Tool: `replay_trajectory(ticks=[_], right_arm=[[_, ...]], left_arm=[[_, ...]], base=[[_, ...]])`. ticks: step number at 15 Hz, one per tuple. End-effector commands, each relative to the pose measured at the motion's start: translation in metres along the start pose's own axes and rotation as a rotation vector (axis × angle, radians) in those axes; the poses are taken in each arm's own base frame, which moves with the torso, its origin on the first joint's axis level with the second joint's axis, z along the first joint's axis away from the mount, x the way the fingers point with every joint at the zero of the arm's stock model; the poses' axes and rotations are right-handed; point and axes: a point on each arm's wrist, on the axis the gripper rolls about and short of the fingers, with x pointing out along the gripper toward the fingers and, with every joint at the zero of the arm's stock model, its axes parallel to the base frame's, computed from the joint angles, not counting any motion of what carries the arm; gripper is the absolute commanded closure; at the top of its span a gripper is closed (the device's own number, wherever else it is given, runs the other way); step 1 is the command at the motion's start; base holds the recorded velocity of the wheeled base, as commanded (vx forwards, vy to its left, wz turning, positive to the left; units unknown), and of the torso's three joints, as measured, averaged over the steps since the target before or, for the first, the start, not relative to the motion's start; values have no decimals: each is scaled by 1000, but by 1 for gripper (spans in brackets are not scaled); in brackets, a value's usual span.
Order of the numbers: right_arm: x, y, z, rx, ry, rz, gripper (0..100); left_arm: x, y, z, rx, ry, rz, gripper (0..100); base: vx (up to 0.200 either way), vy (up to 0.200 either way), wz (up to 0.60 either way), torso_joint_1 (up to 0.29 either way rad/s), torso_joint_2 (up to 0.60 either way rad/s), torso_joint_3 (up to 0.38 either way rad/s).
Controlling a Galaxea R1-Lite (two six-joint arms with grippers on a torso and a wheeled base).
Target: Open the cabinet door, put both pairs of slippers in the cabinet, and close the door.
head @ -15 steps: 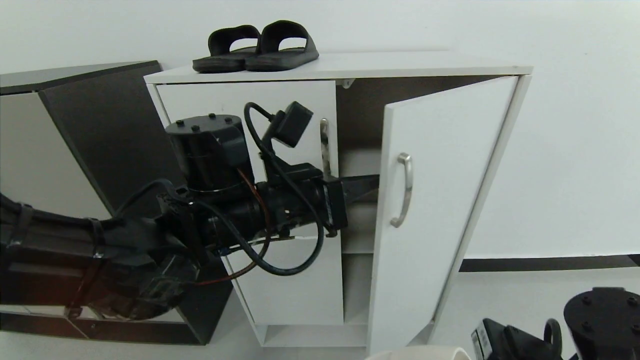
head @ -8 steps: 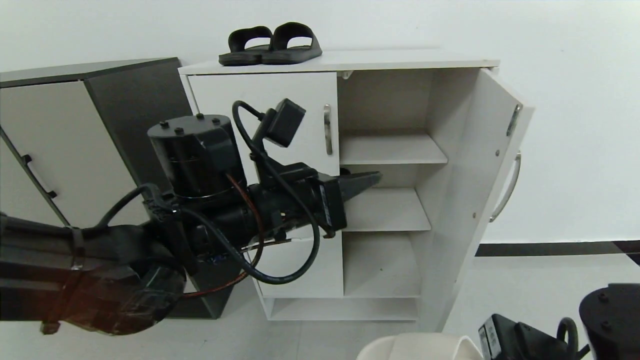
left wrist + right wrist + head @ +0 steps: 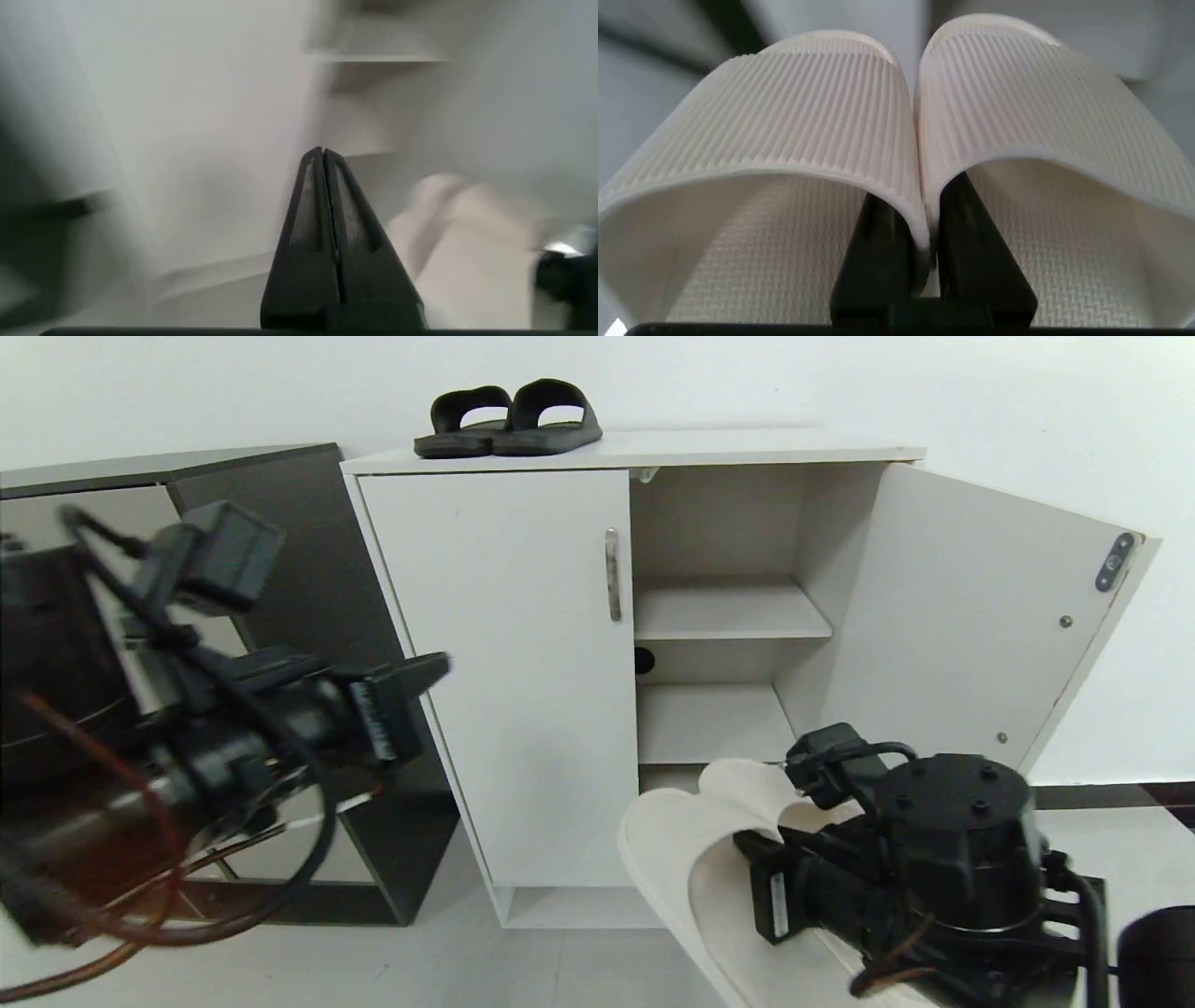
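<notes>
The white cabinet (image 3: 504, 663) has its right door (image 3: 962, 625) swung wide open, baring its shelves (image 3: 728, 611); its left door is closed. A black pair of slippers (image 3: 509, 418) sits on the cabinet top. My right gripper (image 3: 920, 233) is shut on the inner edges of a white pair of slippers (image 3: 691, 859), held side by side low in front of the open compartment. The ribbed straps of the white slippers (image 3: 822, 112) arch over the gripper's fingers. My left gripper (image 3: 434, 667) is shut and empty, left of the closed door, and the left wrist view shows this shut left gripper (image 3: 324, 159) too.
A dark grey cabinet (image 3: 308, 569) stands against the white cabinet's left side. The light floor (image 3: 523, 971) lies in front of both, with a white wall behind. The open door juts out to the right.
The right door swung from half open to fully open. My left arm drew back leftward out of the opening. My right arm rose into view with the white slippers.
</notes>
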Motion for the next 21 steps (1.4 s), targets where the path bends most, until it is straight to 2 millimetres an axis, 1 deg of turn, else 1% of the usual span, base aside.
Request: replay_trajectory(ticks=[1,2,3,4,5,6,7,8,9,10,11,12,13,14,15,18,21], right_arm=[[69,-5,-26,-5,-34,-287,100],[73,-12,-24,-18,-35,-325,100],[76,-19,-23,-17,-38,-354,100],[77,-22,-22,-16,-39,-372,100],[77,-23,-23,-17,-37,-376,100],[77,-25,-25,-24,-30,-383,100],[77,-25,-25,-25,-28,-383,100],[76,-25,-26,-26,-26,-384,100],[76,-25,-27,-27,-24,-384,100],[75,-26,-27,-28,-23,-384,100],[75,-26,-29,-30,-19,-383,100],[75,-26,-28,-27,-24,-382,100],[74,-26,-29,-28,-23,-382,100],[74,-26,-28,-26,-25,-381,100],[74,-26,-28,-26,-25,-381,100],[74,-25,-28,-27,-24,-375,100],[75,-23,-27,-18,-31,-361,100]], left_arm=[[-104,41,-12,28,-84,446,100],[-126,58,-22,20,-93,619,100],[-147,67,-41,19,-88,768,100],[-168,68,-63,34,-106,872,100],[-178,68,-79,37,-119,919,100],[-193,66,-115,40,-135,968,100],[-199,66,-144,60,-129,915,100],[-200,65,-165,94,-119,815,100],[-203,63,-176,140,-93,695,100],[-201,62,-179,130,-54,610,100],[-200,60,-177,133,-64,517,100],[-198,58,-183,140,2,396,100],[-198,58,-183,176,7,364,100],[-200,58,-183,194,-11,325,100],[-205,57,-185,215,-69,257,100],[-205,58,-185,207,-84,341,100],[-205,58,-185,167,-91,342,100]], base=[[0,0,0,0,0,0],[0,0,0,0,0,0],[0,0,0,0,0,0],[0,0,0,0,0,0],[0,0,0,0,0,0],[0,0,0,0,0,0],[0,0,0,0,0,0],[0,0,0,0,0,0],[0,0,0,0,0,0],[0,0,0,0,0,0],[0,0,0,0,0,0],[0,0,0,0,0,0],[0,0,0,0,0,0],[0,0,0,0,0,0],[0,0,0,0,0,0],[0,0,0,0,0,0],[0,0,0,0,0,0]])
